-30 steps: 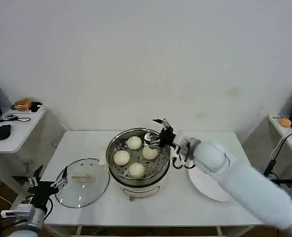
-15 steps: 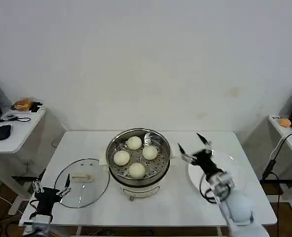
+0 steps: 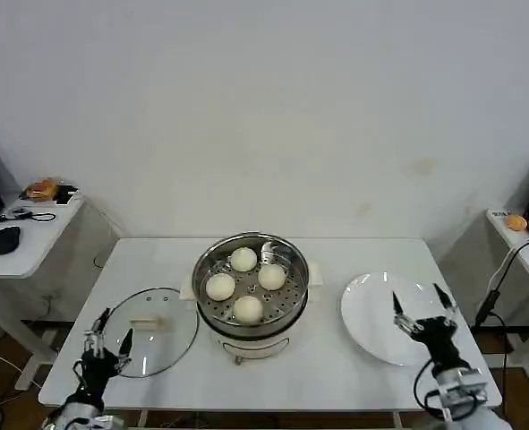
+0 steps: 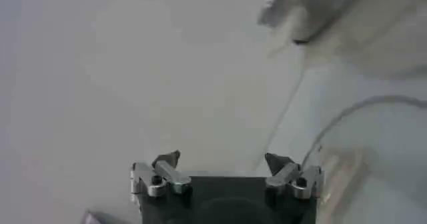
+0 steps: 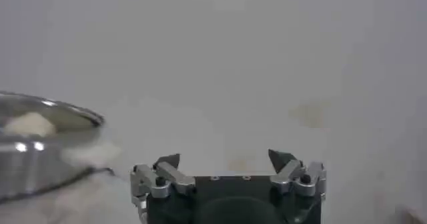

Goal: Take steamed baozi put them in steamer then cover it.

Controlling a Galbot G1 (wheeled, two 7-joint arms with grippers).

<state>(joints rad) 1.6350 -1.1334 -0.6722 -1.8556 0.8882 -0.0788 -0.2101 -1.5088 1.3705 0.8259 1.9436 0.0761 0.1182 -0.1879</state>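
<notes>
Four baozi [image 3: 244, 285] sit in steamer [image 3: 251, 315]; my spread left end effector [image 3: 106, 342] could skid the glass cover [image 3: 148, 331] off the bench [image 3: 318, 376].

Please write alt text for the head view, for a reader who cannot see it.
Four steamed baozi sit in the uncovered steamer at the table's centre. The cover lies to its left by the open left gripper; the open right gripper hovers over a plate.

A lab: bare white wall [image 3: 264, 107], equipment-laden side desks [image 3: 27, 235]
</notes>
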